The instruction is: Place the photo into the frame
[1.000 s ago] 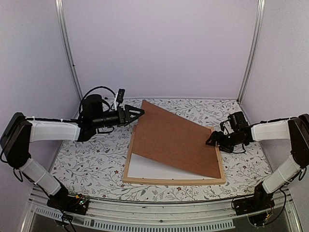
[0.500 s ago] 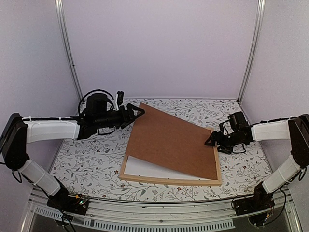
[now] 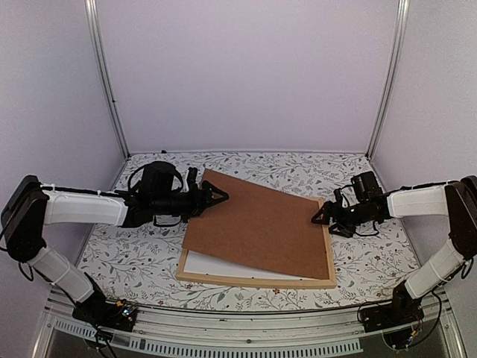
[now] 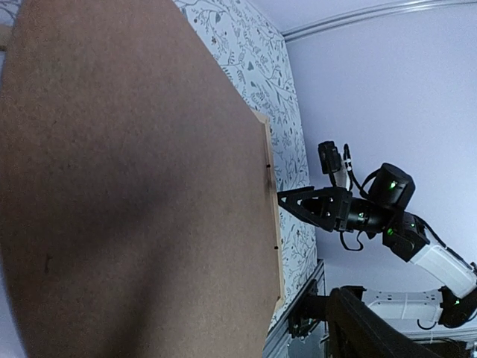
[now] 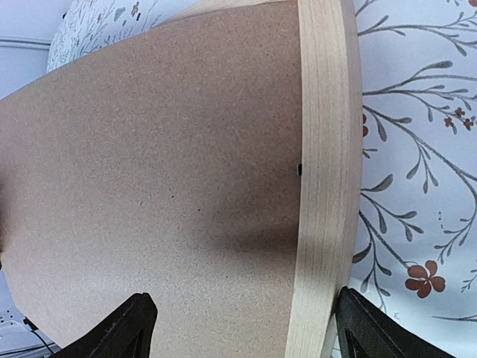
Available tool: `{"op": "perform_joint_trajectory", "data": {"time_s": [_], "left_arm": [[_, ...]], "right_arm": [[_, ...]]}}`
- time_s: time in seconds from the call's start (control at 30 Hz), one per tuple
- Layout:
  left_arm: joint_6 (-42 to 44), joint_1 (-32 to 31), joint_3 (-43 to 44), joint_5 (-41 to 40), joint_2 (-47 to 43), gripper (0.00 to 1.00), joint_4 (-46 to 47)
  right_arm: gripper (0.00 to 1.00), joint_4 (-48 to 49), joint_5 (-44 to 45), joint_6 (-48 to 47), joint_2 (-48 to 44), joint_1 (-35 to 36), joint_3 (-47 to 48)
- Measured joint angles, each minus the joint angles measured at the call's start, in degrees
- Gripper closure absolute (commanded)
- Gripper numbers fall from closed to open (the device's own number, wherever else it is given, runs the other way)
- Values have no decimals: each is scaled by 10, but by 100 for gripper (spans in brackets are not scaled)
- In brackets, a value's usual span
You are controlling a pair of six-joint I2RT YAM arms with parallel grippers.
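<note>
Floral worktop [image 3: 134, 246] is carrying the frame [image 3: 253, 281], brown board [image 3: 261, 224] lying askew atop, not seated; photo unseen. Right fingers [image 5: 119, 328] are gaping; left fingers [image 3: 212, 198]: gaping too.

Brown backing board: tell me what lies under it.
The board lies skewed over the wooden frame. A white sheet shows inside the frame at its near left. The rest beneath is covered; no photo is visible.

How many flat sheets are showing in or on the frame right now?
2. A brown board lies skewed across the frame; a white sheet shows beneath it at the near left corner. The photo is not visible and may be hidden underneath.
</note>
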Motion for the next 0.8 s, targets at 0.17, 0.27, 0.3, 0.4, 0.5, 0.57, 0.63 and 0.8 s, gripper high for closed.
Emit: {"op": "perform_joint_trajectory", "data": {"time_s": [0.17, 0.27, 0.3, 0.4, 0.5, 0.57, 0.63, 0.8], "left_arm": [[-15, 0, -4, 14, -3, 20, -5], [-2, 0, 5, 14, -6, 23, -33], [5, 0, 11, 13, -8, 25, -47], [31, 0, 30, 10, -18, 34, -87], [48, 0, 37, 7, -33, 44, -108], [55, 2, 37, 6, -42, 53, -118], [53, 3, 37, 4, -47, 61, -128], [71, 8, 37, -5, -50, 76, -144]], "right_arm": [[13, 1, -5, 0, 0, 0, 0], [13, 1, -8, -1, 0, 0, 0], [13, 1, -8, -1, 0, 0, 1], [13, -3, -11, -3, 0, 0, 9], [13, -2, -19, -8, 0, 2, 23], [13, -1, -24, -14, -1, 2, 34], [13, -3, -26, -20, -3, 1, 43], [13, -15, -34, -35, -20, -12, 55]]}}
